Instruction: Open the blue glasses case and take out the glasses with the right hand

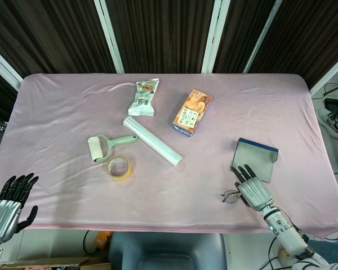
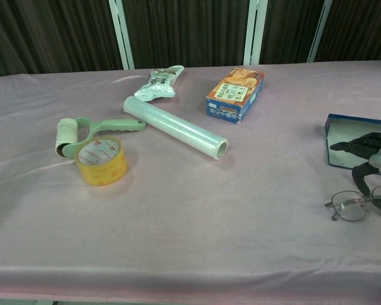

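Note:
The blue glasses case (image 1: 258,153) lies open on the right of the pink table, its grey inside facing up; the chest view shows the case (image 2: 349,127) at its right edge. The thin-rimmed glasses (image 1: 230,196) lie on the cloth just in front of the case, outside it. My right hand (image 1: 252,190) is over their right lens with fingers spread toward the case's near edge. In the chest view the right hand (image 2: 376,159) sits just above the glasses (image 2: 349,208), with nothing gripped. My left hand (image 1: 11,199) hangs with fingers apart off the table's near left corner.
A yellow tape roll (image 1: 119,168), a green lint roller (image 1: 104,147), a cling film roll (image 1: 152,141) and a snack packet (image 1: 143,97) lie left of centre, an orange snack box slightly right of it. The table's near edge runs just behind my right wrist.

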Controlling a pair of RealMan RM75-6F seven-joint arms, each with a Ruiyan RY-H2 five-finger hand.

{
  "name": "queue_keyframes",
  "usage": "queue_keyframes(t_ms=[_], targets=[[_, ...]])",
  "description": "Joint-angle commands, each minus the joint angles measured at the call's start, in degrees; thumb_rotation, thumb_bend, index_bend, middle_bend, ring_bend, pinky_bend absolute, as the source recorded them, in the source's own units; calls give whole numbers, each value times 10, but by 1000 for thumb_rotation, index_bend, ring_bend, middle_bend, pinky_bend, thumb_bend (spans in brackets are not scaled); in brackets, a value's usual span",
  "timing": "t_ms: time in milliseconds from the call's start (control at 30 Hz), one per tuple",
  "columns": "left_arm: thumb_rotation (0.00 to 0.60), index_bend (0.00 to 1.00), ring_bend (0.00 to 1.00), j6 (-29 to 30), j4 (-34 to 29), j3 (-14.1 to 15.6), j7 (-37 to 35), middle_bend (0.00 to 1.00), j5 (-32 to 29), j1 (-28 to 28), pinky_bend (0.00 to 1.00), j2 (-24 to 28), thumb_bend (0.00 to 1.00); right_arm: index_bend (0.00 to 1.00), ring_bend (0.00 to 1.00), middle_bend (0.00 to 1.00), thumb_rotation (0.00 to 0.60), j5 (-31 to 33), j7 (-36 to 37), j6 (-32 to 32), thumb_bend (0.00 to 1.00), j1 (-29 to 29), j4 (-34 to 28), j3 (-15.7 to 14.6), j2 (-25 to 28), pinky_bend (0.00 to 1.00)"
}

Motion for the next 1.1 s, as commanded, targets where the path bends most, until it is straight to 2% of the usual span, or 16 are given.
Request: queue_keyframes(t_ms=[33,433,733,833,967,1100], targets=[[600,0,54,1,1,0,0,42,0,0,53,0,431,658,0,31,600,1,-1,0,569,-1,3,0,-2,0],[600,0,54,2,1,1,-3,42,2,1,53,0,431,756,0,57,600,-8,1,10,599,-5,-2,5,-7,0],[600,0,54,2,2,1,-3,42,5,0,53,0,430,754,0,58,600,-26,-28,15,629,19,-82,30,-13,0],[600,0,54,2,2,2,-3,42,7,0,53,1,431,751,0,58,600,-11,-72,0,628,39,-110,52,-37,0],[600,0,54,5,4,1,-6,42,7,1,53,1,432,743,0,58,600,45,-141,-34,629,72,-138,86,-92,0],[600,0,54,6,7,1,-11,42,6,1,53,2,431,738,0,58,600,95,-204,-47,629,102,-129,109,-156,0]])
